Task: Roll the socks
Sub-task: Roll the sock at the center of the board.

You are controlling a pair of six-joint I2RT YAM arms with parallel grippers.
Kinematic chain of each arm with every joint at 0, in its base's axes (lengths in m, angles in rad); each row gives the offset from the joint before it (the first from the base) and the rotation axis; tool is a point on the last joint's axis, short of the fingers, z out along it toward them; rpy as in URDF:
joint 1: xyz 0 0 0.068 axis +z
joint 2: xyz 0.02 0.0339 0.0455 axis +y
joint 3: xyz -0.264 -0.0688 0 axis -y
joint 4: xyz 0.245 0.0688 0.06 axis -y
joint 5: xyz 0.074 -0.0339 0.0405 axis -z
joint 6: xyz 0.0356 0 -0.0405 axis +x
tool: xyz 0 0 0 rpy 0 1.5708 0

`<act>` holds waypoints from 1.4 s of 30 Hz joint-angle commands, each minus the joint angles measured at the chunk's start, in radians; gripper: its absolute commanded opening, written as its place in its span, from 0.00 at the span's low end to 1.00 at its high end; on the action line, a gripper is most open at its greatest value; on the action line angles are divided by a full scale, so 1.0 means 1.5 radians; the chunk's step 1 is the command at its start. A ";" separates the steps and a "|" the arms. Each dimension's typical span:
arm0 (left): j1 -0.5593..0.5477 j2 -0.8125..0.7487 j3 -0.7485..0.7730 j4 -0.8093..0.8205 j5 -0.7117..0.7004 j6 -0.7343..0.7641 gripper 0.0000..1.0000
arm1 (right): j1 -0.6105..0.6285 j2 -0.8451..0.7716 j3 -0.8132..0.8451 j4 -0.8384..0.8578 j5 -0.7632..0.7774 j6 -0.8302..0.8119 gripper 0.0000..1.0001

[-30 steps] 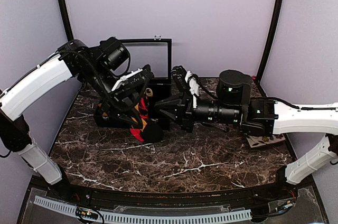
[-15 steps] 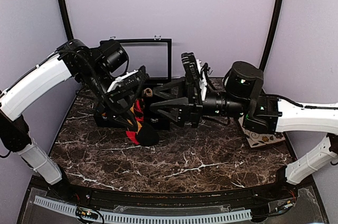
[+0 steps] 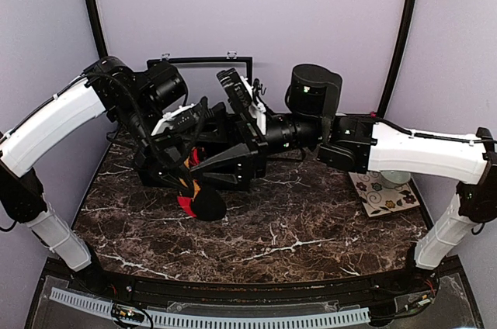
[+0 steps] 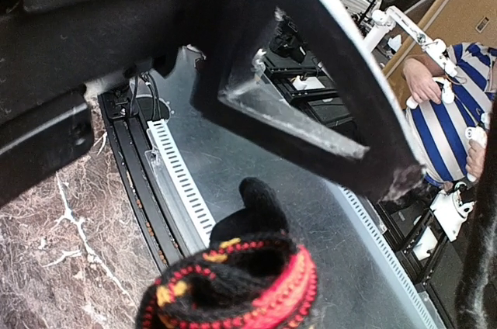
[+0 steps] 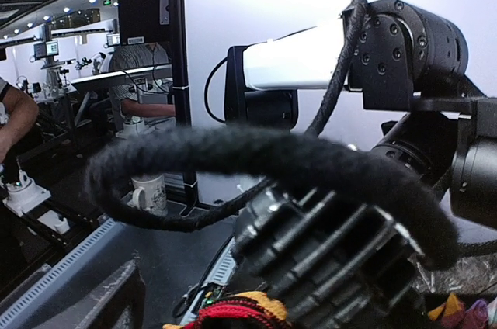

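A black sock with red-orange argyle (image 3: pixel 203 201) hangs bunched just above the marble table (image 3: pixel 311 228), and my left gripper (image 3: pixel 185 179) is shut on its upper part. In the left wrist view the rolled sock (image 4: pixel 233 286) fills the bottom, under a black triangular finger (image 4: pixel 349 88). My right gripper (image 3: pixel 225 131) stands open right beside the left one, its two fingers spread wide above and below it. In the right wrist view a black cable stretches across, with a red and yellow edge (image 5: pixel 241 315) of the sock below. Other colourful socks show at the bottom right of that view.
A black bin (image 3: pixel 151 175) sits behind the left gripper, below a black wire frame (image 3: pixel 203 60) against the back wall. A floral-patterned piece (image 3: pixel 380 193) lies at the table's right edge. The two arms crowd the middle rear of the table.
My right gripper has opened wide, turned, and swung left and up against the left gripper. The left gripper, still shut on the sock, has carried it slightly down and left.
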 commanded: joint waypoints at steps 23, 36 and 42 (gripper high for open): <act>-0.004 -0.013 0.041 -0.010 0.013 -0.023 0.05 | 0.063 0.003 0.056 -0.309 0.236 -0.155 0.00; -0.003 -0.172 -0.118 0.371 -0.405 -0.192 0.59 | 0.089 -0.074 -0.106 -0.040 0.551 -0.024 0.00; -0.003 -0.186 -0.138 0.321 -0.367 -0.141 0.69 | 0.102 -0.070 -0.150 0.109 0.606 0.006 0.00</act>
